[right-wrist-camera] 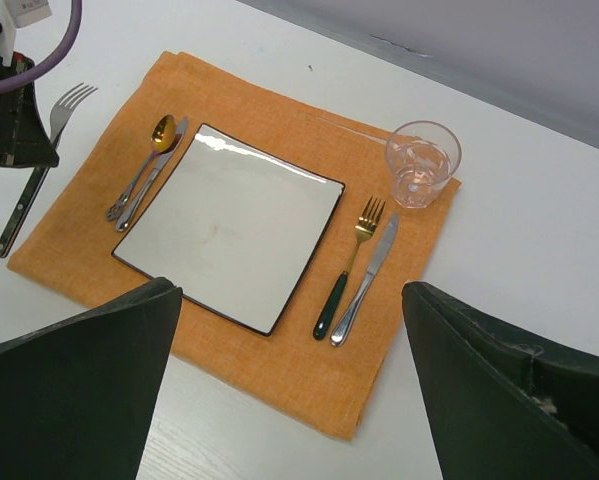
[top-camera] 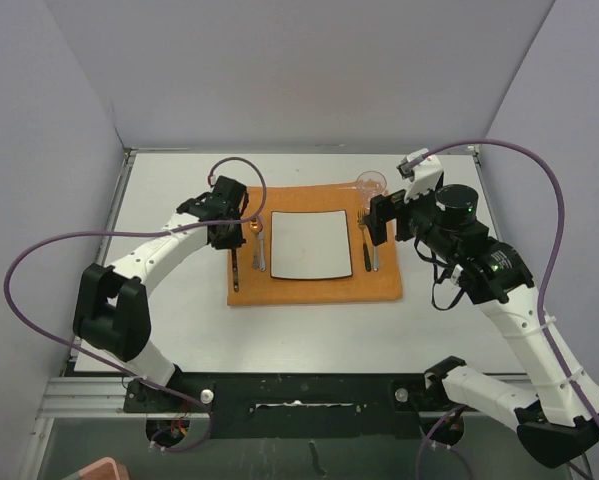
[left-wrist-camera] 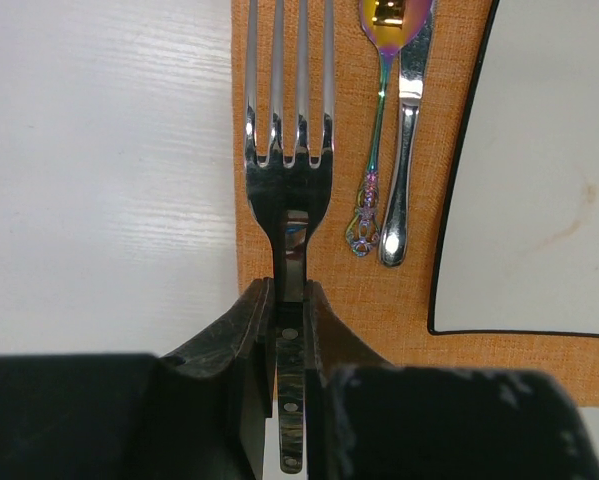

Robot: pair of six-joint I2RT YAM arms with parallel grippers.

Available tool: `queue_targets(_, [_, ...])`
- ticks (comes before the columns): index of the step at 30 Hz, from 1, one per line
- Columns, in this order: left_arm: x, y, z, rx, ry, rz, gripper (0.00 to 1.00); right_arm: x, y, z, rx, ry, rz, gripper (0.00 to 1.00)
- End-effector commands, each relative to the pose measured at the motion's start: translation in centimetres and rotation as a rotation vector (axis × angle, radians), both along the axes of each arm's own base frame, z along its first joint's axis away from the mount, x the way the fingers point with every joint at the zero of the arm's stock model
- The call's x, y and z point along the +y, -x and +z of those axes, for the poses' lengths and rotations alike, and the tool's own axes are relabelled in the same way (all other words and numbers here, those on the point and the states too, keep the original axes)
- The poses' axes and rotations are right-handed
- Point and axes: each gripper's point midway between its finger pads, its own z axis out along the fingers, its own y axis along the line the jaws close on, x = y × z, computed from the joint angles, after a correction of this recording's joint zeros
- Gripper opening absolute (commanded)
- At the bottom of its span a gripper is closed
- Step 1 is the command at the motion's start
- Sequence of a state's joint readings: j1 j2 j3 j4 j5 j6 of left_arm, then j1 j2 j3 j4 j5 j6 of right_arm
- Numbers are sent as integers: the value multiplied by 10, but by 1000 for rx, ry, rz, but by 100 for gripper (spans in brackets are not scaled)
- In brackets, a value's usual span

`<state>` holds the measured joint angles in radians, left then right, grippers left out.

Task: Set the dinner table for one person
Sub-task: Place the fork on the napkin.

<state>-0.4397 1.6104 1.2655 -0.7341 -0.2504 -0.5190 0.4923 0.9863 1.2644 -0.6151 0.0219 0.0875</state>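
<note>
The left gripper [left-wrist-camera: 291, 300] pinches the handle of a silver fork [left-wrist-camera: 289, 150] at the 9 o'clock edge of the orange mat [top-camera: 314, 288]. The right gripper [right-wrist-camera: 291, 370] hangs spread wide over the mat's 3 o'clock side. The dinner table [top-camera: 169, 190] lies under the mat, which carries a square plate [top-camera: 309, 244] at its centre.

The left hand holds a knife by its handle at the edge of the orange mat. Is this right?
Not quite: the left hand holds a fork, not a knife, by its handle at the edge of the orange mat. The left wrist view shows its four tines.
</note>
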Motion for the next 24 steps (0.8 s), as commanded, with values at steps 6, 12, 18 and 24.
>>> queue_targets(6, [-36, -32, -12, -56, 89, -76, 0, 8, -3, 22, -51, -55, 11, 98])
queue_targets(12, [-46, -54, -36, -14, 94, -100, 0, 6, -4, 20, -47, -42, -2, 98])
queue_targets(18, [-44, -72, -45, -13, 103, -100, 0, -1, -5, 18, -48, -11, -28, 98])
queue_targets(24, [-42, -86, -44, -27, 104, -110, 0, -5, -7, 14, -40, 14, -48, 98])
